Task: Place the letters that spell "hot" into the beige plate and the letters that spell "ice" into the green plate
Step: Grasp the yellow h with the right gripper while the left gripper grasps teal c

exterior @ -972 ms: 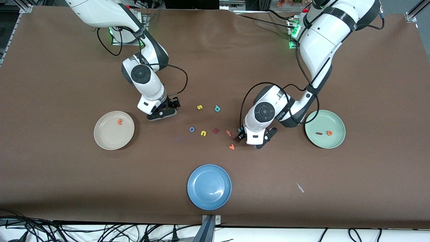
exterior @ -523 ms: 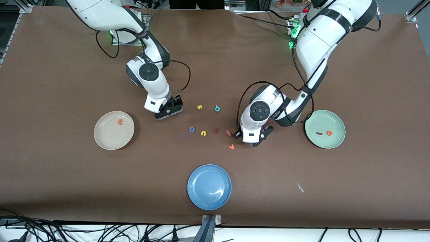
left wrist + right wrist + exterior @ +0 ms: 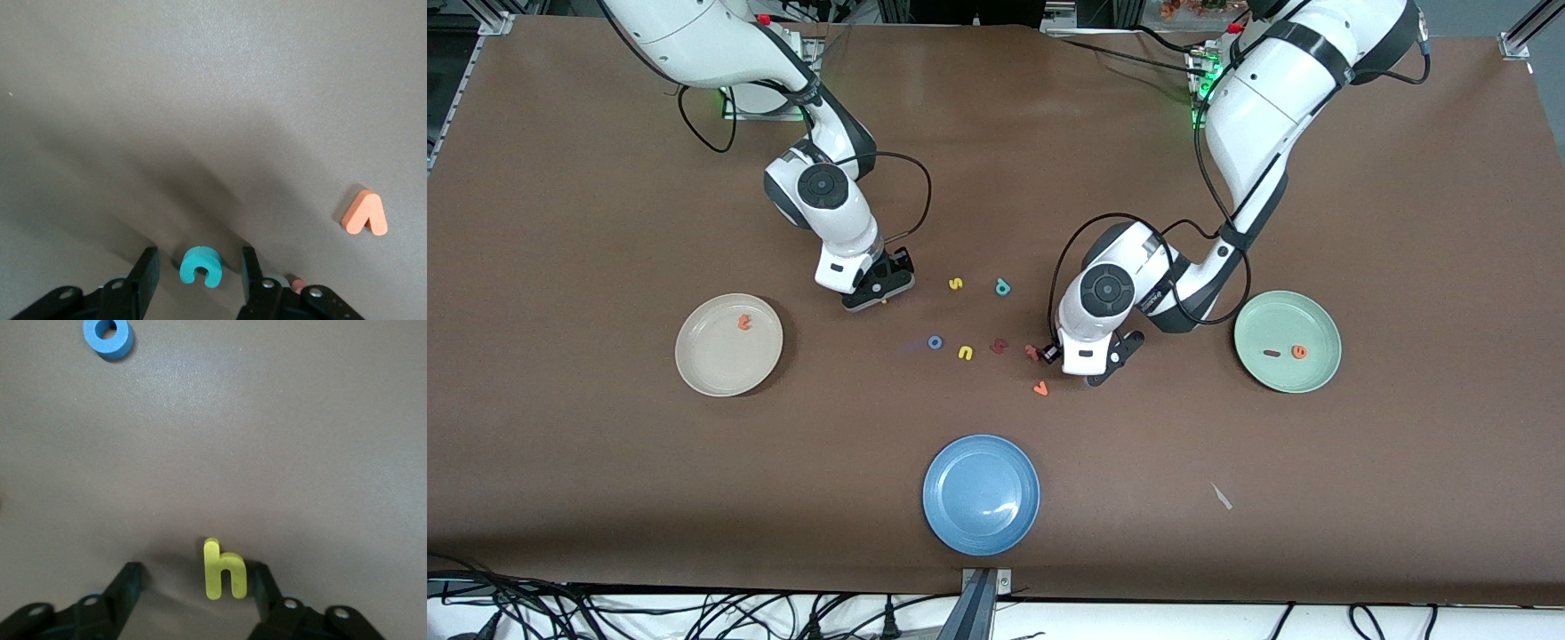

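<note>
In the left wrist view the teal c (image 3: 199,266) lies on the table between the fingers of my left gripper (image 3: 198,259), which is open with a gap on each side. My right gripper (image 3: 197,577) is open around the yellow h (image 3: 224,570), which lies close to one finger. The blue o (image 3: 107,335) lies apart from it. In the front view the orange t (image 3: 743,322) is in the beige plate (image 3: 711,369). The dark red i (image 3: 1272,353) and orange e (image 3: 1299,352) are in the green plate (image 3: 1303,311). My left gripper (image 3: 1055,353) hides the c there.
Loose letters lie mid-table: yellow s (image 3: 955,284), teal p (image 3: 1002,286), yellow u (image 3: 965,353), a dark red letter (image 3: 999,345), salmon f (image 3: 1032,352) and orange v (image 3: 1040,388). A blue plate (image 3: 981,533) sits nearer the front camera.
My left gripper slid over the teal c, toward the right arm's end, and its fingers narrowed. My right gripper moved toward the letters and came down around the h.
</note>
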Tool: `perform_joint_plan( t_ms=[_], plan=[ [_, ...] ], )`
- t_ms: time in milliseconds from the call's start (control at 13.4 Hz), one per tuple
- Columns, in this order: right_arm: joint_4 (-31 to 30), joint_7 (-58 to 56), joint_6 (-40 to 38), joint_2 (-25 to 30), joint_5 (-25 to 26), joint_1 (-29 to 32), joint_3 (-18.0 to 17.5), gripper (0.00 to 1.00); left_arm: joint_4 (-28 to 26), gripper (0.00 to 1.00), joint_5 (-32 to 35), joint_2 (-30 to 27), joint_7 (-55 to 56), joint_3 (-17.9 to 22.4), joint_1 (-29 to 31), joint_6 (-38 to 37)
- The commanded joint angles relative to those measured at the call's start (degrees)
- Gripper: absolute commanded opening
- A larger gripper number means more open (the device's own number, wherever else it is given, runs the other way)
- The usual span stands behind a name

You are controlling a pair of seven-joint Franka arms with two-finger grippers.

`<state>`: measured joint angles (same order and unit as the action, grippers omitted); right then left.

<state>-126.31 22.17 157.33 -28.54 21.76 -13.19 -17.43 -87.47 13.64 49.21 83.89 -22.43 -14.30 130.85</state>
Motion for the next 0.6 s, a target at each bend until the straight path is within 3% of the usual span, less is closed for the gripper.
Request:
perform_joint_plan(
  t_ms=[0,224,299,523],
  plan=[
    [-0.8,0.4,1.2,-0.2,1.1,0.2,-0.2,0.47,1.7,0.47,0.2,0.8,0.4,0.6,-0.8,-0.6],
    [-0.8,-0.2,1.1,-0.2,1.4,0.2,-0.1,0.16,1.7,0.2,0.2,1.0,0.1,0.7,-0.8,-0.6],
    [-0.8,-0.2,1.0,-0.2,1.4,0.2,0.0,0.13,1.7,0.11,0.2,1.0,-0.3,0.7,-0.5,-0.7],
    [-0.7,-3.0,0.7,1.2,1.4,0.4,1.3,0.09,2.0,0.0,0.6,0.1,-0.6,0.6,0.6,-0.9]
  ],
)
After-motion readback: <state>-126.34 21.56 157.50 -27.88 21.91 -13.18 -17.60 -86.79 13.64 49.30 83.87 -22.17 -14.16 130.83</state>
